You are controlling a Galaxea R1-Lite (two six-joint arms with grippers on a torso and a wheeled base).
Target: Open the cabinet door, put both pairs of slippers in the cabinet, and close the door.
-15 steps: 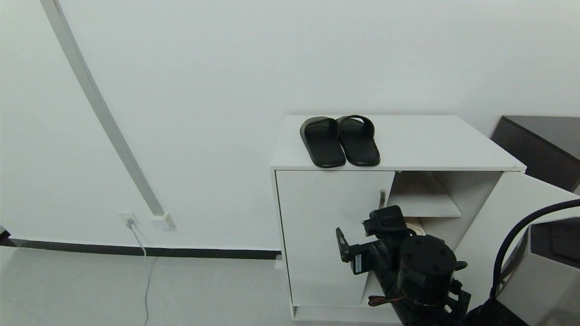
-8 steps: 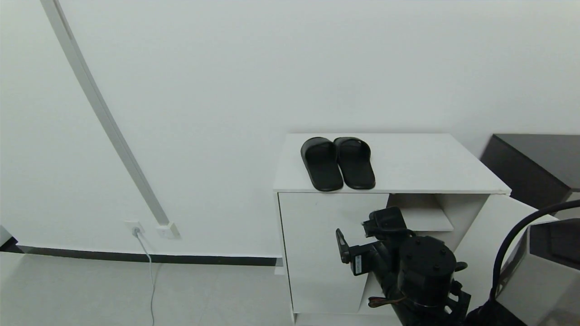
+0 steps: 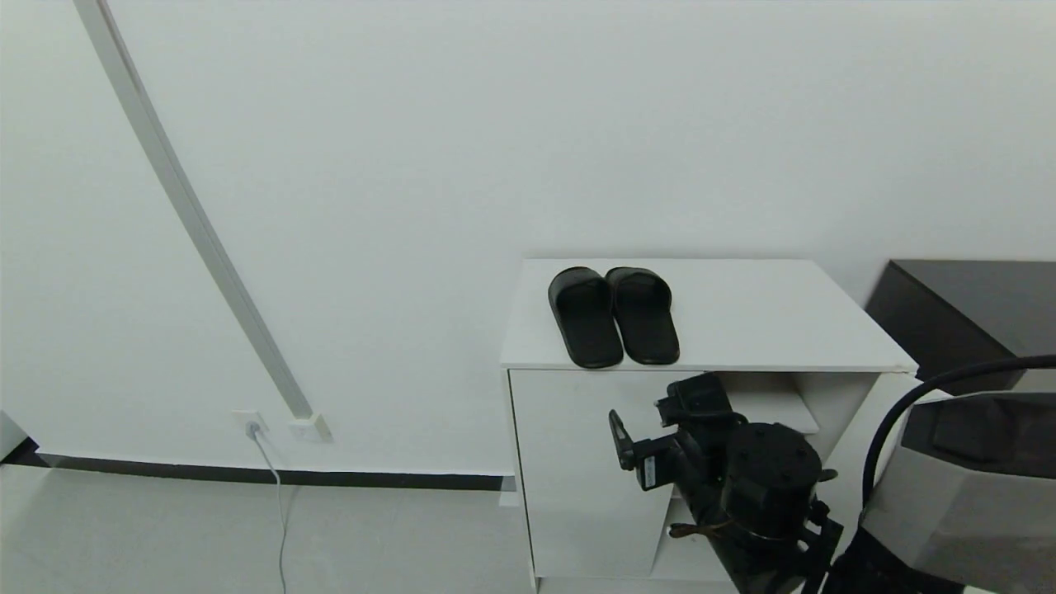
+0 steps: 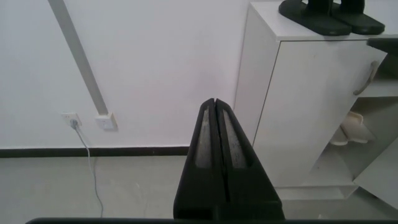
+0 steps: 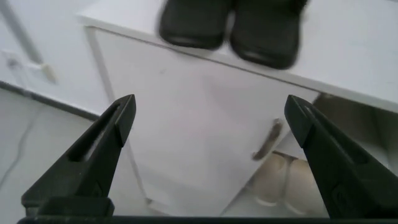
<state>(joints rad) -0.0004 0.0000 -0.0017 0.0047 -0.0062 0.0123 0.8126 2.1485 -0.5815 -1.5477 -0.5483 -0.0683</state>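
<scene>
Sitting on cabinet (image 3: 742, 318) top, near front edge: black slippers (image 3: 614, 316), side by side. Beige slippers (image 4: 351, 127) on shelf inside cabinet's open right half. Left door (image 3: 577, 470) shut. Right gripper (image 5: 208, 109) spread wide, empty, facing cabinet front. Left gripper (image 4: 214, 102) pressed closed, holding nothing, apart from cabinet.

Bright, even light on the white wall (image 3: 495, 124), soft shadow under the top of the cabinet (image 3: 759, 322), conduit (image 3: 195, 214) bowed near the head view's edge
</scene>
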